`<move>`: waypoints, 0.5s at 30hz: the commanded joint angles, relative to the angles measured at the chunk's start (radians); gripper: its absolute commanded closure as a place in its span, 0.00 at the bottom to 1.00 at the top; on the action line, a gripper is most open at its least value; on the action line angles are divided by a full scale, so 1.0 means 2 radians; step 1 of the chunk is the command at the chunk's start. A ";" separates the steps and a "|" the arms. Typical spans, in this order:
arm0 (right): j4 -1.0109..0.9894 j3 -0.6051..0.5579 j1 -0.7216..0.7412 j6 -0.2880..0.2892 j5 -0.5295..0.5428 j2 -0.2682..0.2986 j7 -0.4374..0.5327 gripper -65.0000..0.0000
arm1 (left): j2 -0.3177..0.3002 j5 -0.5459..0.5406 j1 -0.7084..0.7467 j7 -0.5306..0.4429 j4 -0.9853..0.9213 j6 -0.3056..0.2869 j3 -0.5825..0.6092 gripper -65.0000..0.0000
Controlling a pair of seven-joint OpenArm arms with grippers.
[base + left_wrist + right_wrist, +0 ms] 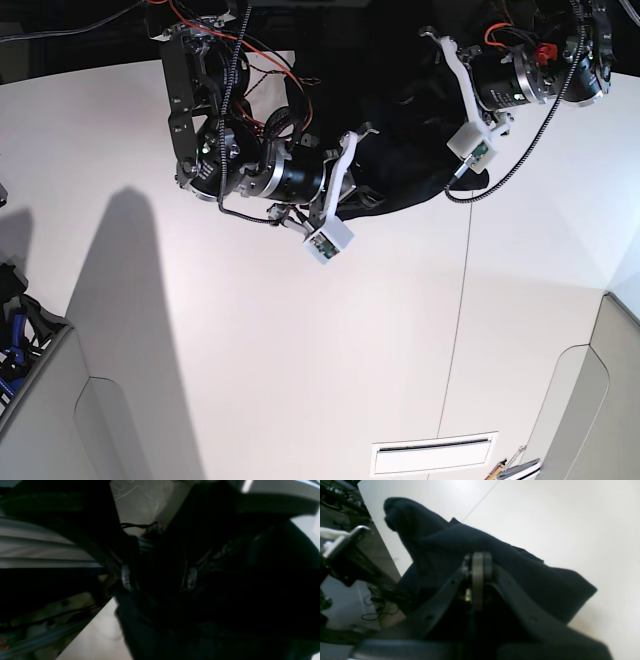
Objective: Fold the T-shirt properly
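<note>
- At the far edge of the white counter [300, 350], the T-shirt [400, 165] is seen as a bunched black heap, lying between the two arms in the base view.
- Part of the T-shirt is draped over the far counter edge, and a ridge of cloth is raised above the counter in the right wrist view [470, 540].
- The right gripper [478, 562] is shown with its fingers pressed together, and the dark cloth is bunched directly against and behind its tips; a fold appears to be pinched there, though the cloth between the pads is not seen clearly.
- In the base view the right arm [250, 170] is placed just beside the T-shirt, on the heap's left side, with its white wrist camera block [330, 240] hanging over the bare counter.
- The left gripper [158, 578] is seen from its own wrist camera with its two fingers [126, 578] set apart, and black cloth [200, 620] fills the dark space around and below them.
- Whether any cloth is gripped by the left gripper cannot be told, since the view is dark and blurred.
- The left arm [520, 80] is placed on the T-shirt's other side, above the heap's far right corner.
- A thin seam line [462, 330] is seen running across the counter from the T-shirt toward the near edge.
</note>
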 commanded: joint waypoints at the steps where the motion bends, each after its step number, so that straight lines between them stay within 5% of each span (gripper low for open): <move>1: 0.006 -0.001 0.008 0.000 0.008 -0.004 0.014 1.00 | -0.004 0.004 0.000 -0.018 0.008 -0.003 0.006 0.58; 9: 0.006 -0.001 0.008 0.000 0.009 -0.004 0.014 1.00 | -0.004 0.069 0.000 -0.041 0.008 -0.003 0.030 0.62; 15: 0.006 -0.001 0.008 0.000 0.009 -0.004 0.013 1.00 | -0.015 0.080 0.000 -0.040 0.008 -0.003 0.030 0.98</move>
